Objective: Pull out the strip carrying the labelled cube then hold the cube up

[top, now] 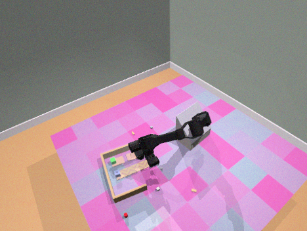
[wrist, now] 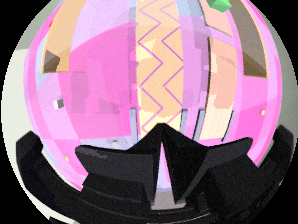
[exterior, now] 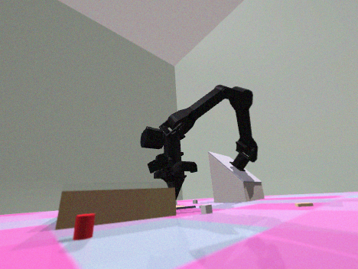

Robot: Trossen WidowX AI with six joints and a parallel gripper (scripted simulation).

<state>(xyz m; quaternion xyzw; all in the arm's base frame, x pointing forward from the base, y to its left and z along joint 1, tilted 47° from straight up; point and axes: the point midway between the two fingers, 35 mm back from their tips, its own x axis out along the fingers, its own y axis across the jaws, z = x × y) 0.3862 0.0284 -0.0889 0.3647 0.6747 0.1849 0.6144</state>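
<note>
A long zigzag-patterned strip [top: 132, 169] [wrist: 161, 65] lies in one piece. A small blue cube [top: 117, 174] with a dark mark sits on its far end, outside the wrist view. Beside it lies a plain strip in two parts, a near piece [top: 131, 157] [wrist: 221, 85] and a far piece [top: 120, 161] [wrist: 216, 21], with a gap between them. A green cube [top: 113, 160] [wrist: 219, 5] sits on the far piece. My gripper [exterior: 177, 196] [wrist: 160, 125] is shut and empty, pointing down over the near end of the zigzag strip. Whether its tips touch the strip is unclear.
A low wooden wall [top: 108, 177] [exterior: 118, 208] [wrist: 255, 50] surrounds the strips on three sides. Outside are a red cylinder [top: 125, 215] [exterior: 84, 226], a white cube [top: 157, 189] [exterior: 206, 209] [wrist: 59, 103] and a tan block [top: 193, 190] [exterior: 304, 205]. A grey wedge [exterior: 229, 187] stands under the arm's base.
</note>
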